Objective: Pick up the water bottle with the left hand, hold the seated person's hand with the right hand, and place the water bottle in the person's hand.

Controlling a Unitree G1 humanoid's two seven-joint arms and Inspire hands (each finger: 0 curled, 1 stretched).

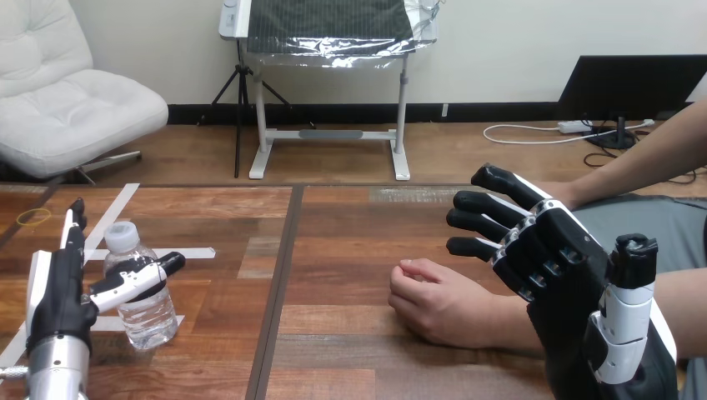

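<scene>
A clear water bottle point(143, 293) with a white cap stands upright on the wooden table point(350, 250) at the near left. My left hand point(57, 292) is right beside it on its left, open, fingers straight and pointing away, thumb stretched across the bottle's front. My right hand point(563, 262) is at the near right with fingers spread and partly bent, open, over the wrist of the person's hand point(438, 302). That hand rests on the table as a loose fist, knuckles toward the left. I cannot tell whether my right hand touches the wrist.
White tape strips point(112, 217) lie on the table's left part around the bottle, with a yellow rubber band point(33, 217) at the far left edge. A dark seam point(279, 283) runs down the table's middle. The person's other arm point(642, 158) reaches in from the upper right.
</scene>
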